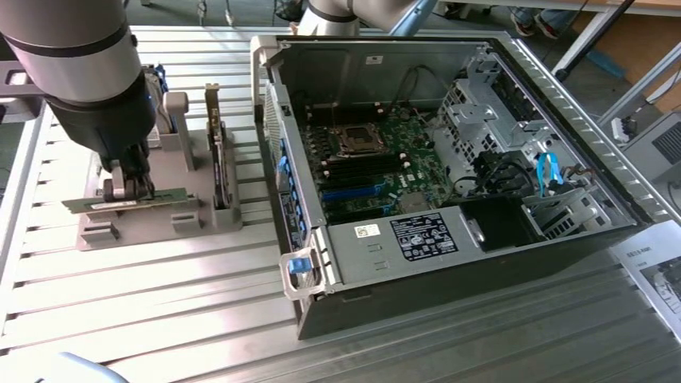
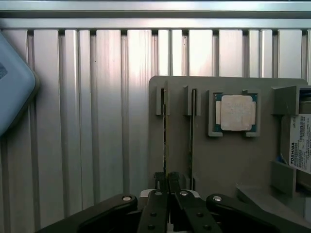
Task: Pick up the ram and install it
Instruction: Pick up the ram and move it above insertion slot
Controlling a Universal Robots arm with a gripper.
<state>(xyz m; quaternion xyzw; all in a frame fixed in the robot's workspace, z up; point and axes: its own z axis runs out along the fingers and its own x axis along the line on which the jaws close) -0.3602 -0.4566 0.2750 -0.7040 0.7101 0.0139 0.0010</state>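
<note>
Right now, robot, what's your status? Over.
Claw shut on the ram. Ram lifted above grey holder. Twin stick alongside, untouched.

You have bright, even light: pale glare streaks the slatted table [image 1: 159,303] around the computer case [image 1: 352,72], whose interior sits in soft shadow.

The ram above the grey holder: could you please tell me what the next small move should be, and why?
Probably a short straight lift: the gripper appears shut on the ram, which is out of its slot but still low over the holder, so moving sideways could knock it against the computer case.
</note>
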